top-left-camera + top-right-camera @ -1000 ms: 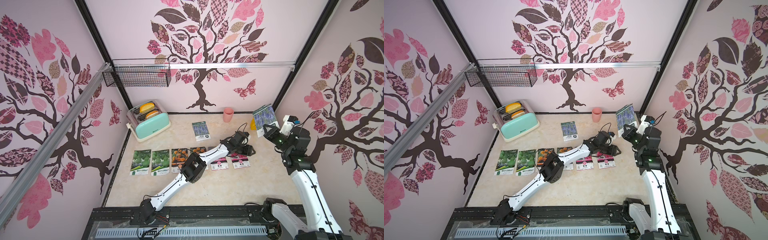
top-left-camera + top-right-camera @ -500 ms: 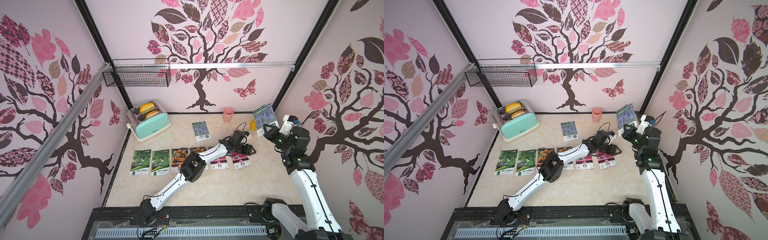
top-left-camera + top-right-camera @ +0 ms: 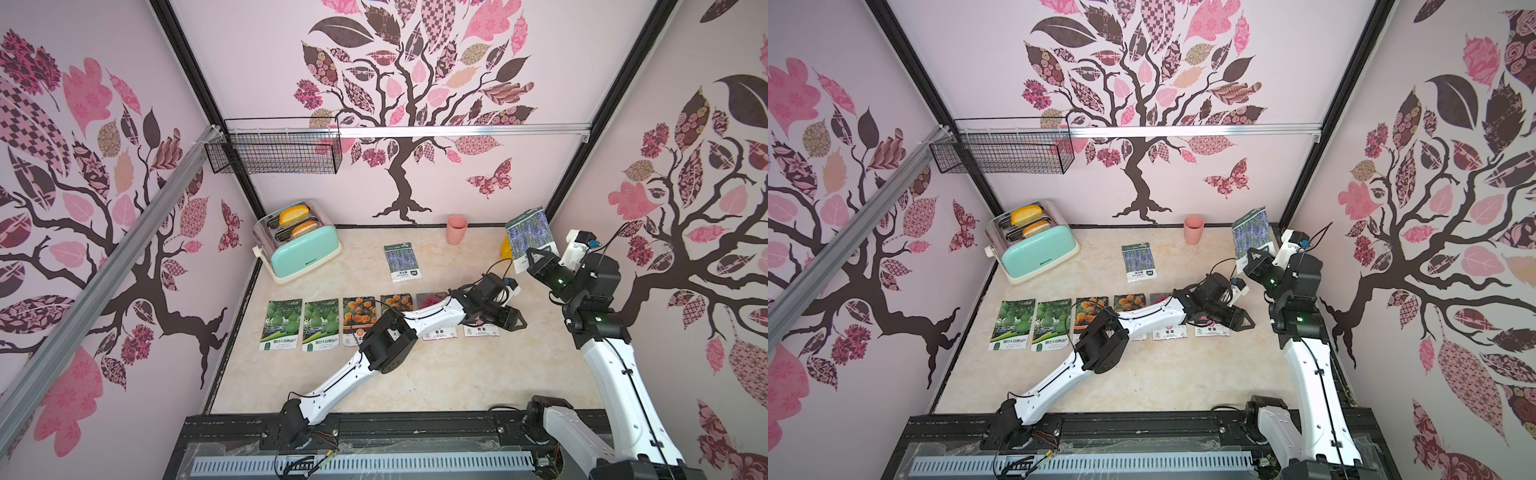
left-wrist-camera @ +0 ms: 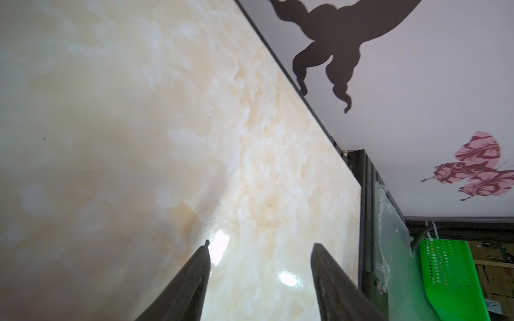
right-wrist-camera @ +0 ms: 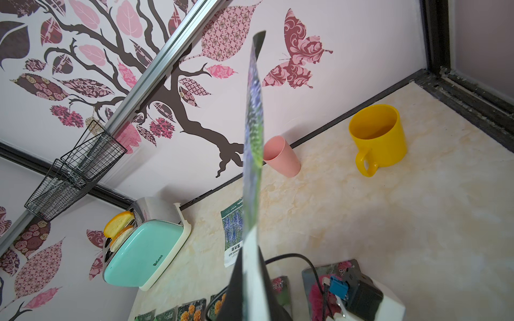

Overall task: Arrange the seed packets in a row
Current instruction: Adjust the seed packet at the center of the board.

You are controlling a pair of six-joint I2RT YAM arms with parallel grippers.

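Two slices [image 3: 294, 216] in toaster [image 3: 305, 257]; L hand [image 3: 514, 323] half-open, empty; R hand [image 5: 250, 258] grips lavender pkt [image 3: 530, 239].

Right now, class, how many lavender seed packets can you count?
2. One lavender packet lies flat on the table near the pink cup; the other is held up in the right gripper. The left arm may hide more.

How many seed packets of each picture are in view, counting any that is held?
Green gourd packets: 2
Orange marigold packets: 2
Magenta flower packets: 2, partly hidden
Purple lavender packets: 2, one held by the right gripper
Total: 8
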